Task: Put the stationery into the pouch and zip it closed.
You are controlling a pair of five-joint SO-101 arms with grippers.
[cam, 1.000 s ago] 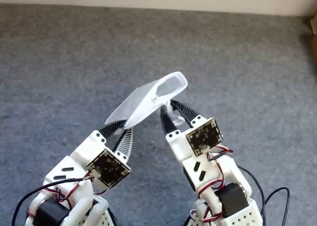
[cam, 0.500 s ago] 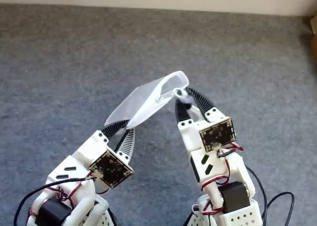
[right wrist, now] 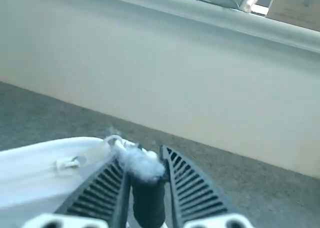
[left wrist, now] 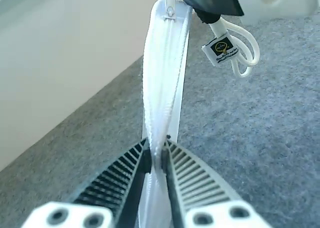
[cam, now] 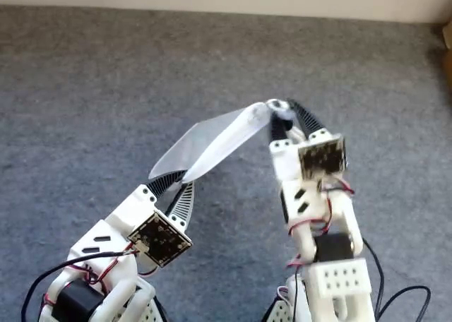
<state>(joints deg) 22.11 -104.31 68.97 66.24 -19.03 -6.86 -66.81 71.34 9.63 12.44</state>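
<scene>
The right gripper (cam: 281,114) has slid toward the table's (cam: 85,75) far edge, jaws clamped on the zip pull (right wrist: 141,166). The pouch (cam: 212,144), aloft mid-table, runs lengthwise back to the left gripper (cam: 173,181), which pinches its near end.

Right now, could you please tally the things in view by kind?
pouch: 1
grippers, the left gripper and the right gripper: 2
zipper pull cord: 1
Total: 4
</scene>
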